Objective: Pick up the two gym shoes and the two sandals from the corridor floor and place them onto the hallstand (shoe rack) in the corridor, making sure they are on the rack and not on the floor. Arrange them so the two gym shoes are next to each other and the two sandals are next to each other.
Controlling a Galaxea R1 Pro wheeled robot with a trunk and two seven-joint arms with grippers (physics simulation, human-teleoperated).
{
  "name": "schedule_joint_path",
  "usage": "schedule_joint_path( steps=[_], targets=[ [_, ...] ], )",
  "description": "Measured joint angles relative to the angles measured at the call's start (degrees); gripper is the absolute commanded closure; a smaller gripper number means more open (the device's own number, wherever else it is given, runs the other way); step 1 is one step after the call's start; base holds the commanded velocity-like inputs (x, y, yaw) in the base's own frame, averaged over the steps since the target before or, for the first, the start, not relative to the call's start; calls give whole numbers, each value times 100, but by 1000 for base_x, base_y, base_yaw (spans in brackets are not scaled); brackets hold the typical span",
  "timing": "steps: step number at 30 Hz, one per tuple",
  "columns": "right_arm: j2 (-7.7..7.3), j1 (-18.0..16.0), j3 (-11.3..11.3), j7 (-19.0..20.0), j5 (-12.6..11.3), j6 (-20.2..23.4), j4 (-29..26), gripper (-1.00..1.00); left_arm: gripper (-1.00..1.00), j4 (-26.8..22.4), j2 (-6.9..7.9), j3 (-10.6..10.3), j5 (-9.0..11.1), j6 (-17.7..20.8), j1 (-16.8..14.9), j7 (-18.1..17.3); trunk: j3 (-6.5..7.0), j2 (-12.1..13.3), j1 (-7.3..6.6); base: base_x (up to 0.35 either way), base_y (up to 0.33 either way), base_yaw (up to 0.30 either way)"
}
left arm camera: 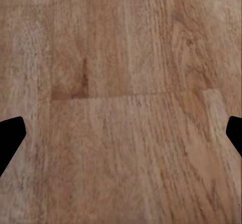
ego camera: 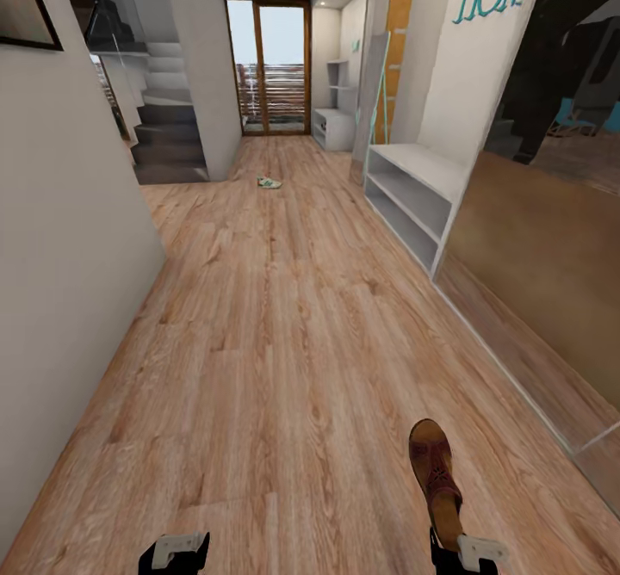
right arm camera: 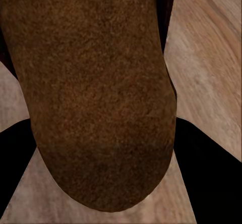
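One flat brown suede-textured sandal between right end effector fingers; left end effector wide over grainy planks.

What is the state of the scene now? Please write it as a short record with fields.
right end effector: shut on sandal
left end effector: open, nothing between its fingers
gym shoe: lying on the corridor floor, far ahead
hallstand: far end of corridor, on the right
white bench: nearer, along the right wall
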Motion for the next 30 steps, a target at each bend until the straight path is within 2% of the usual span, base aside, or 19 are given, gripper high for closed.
schedule_joint_path(
  steps=[30],
  targets=[
    [0,0,0,1,0,0,-1,100,-100,9,0,0,1,-2,0,8,137,0,0,339,0,246]
  ],
)
